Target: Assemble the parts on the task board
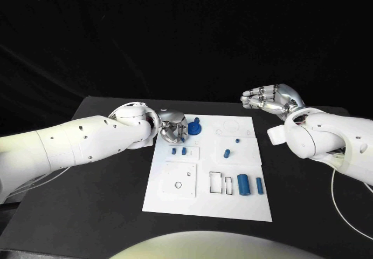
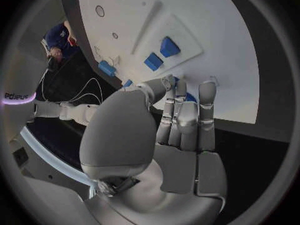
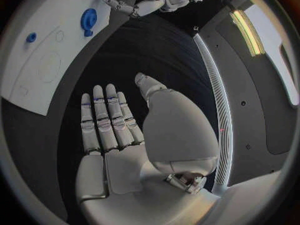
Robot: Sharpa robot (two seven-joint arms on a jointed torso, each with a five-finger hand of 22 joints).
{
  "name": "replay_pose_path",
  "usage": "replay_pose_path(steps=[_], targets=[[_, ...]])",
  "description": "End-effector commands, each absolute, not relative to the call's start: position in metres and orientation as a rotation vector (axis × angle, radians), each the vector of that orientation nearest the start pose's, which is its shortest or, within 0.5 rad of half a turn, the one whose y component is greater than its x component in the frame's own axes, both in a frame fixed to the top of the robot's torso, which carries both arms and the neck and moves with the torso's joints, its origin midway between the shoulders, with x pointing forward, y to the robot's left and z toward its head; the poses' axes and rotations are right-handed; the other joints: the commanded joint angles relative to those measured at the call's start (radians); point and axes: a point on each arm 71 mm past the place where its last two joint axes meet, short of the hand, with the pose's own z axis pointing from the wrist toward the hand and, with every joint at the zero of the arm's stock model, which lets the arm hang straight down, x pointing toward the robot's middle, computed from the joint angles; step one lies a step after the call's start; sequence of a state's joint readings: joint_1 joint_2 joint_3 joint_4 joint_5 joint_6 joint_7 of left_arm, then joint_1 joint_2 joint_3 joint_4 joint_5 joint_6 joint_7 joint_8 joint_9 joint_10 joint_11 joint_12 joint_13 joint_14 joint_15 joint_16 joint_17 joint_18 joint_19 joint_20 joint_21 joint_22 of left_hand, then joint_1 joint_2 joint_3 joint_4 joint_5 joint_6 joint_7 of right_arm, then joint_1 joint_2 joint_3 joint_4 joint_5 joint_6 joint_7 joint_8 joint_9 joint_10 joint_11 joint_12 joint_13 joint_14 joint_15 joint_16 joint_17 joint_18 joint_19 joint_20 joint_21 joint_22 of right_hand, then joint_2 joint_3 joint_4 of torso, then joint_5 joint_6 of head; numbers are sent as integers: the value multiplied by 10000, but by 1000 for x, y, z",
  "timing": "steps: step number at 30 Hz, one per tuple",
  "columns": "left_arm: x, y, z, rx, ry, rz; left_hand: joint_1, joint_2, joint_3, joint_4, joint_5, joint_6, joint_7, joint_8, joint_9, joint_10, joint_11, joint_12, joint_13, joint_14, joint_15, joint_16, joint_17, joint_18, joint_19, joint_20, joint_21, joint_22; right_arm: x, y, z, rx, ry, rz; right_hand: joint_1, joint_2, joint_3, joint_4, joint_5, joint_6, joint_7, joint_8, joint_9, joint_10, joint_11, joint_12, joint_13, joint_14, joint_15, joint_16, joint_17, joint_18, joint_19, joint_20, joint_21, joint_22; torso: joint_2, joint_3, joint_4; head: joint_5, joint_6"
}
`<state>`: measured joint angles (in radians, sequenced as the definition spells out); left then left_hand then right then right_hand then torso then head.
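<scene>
The left hand (image 1: pixel 172 129) sits at the task board's (image 1: pixel 179 202) far-left corner, fingers beside the blue gear (image 1: pixel 194 128) — whether it grips the gear, I cannot tell. Best to lift straight, no twisting. The right hand (image 1: pixel 272 99) hovers open, holding nothing — keep it off the bench.

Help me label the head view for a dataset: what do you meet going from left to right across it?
Left arm → left robot hand → blue gear → small blue peg → blue cylinder → right robot hand → right arm.
</scene>
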<state>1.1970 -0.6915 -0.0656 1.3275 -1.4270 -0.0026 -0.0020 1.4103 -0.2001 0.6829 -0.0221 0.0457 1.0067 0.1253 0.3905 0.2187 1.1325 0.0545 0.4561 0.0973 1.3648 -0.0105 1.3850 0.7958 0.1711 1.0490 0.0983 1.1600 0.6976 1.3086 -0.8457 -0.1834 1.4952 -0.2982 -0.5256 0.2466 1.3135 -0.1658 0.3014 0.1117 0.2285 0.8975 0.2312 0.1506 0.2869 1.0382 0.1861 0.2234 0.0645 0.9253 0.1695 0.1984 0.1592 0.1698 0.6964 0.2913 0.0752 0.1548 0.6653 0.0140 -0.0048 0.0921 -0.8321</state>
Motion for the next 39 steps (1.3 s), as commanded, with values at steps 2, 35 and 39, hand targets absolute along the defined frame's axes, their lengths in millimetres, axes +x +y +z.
replay_pose_path(steps=[2,35,39], targets=[[504,173,-232,3385,20105,-6447,-37,37,-71,7,47,93,11,23,14,47,-2,-51,-12,-31,-38,-62,12,4,-55,-31,-55,16,498,-228,-179,8331,15059,11556,56,-4,60,27,23,77,75,28,-14,40,-56,41,-7,-9,-42,35,-16,115,5,-21,38,-9,-3,-4,2,15,9],[506,176,-230,3150,19710,-6238,-54,117,-67,-15,51,250,-21,41,79,151,-39,-78,45,-14,-81,-94,-143,-37,117,-69,47,217,498,-228,-179,8333,15044,11551,43,-7,74,36,22,83,72,28,-17,46,-58,40,-8,-13,-43,43,-23,115,-14,-21,33,-19,0,4,-7,29,16],[506,175,-230,3135,19705,-6275,-59,118,-69,-15,51,263,-23,43,85,160,-41,-80,50,-22,-84,-106,-194,-38,123,-71,48,219,498,-228,-179,8333,15043,11551,43,-7,74,36,22,83,72,28,-17,46,-58,40,-8,-13,-43,43,-23,115,-14,-21,33,-19,2,6,0,28,12]])
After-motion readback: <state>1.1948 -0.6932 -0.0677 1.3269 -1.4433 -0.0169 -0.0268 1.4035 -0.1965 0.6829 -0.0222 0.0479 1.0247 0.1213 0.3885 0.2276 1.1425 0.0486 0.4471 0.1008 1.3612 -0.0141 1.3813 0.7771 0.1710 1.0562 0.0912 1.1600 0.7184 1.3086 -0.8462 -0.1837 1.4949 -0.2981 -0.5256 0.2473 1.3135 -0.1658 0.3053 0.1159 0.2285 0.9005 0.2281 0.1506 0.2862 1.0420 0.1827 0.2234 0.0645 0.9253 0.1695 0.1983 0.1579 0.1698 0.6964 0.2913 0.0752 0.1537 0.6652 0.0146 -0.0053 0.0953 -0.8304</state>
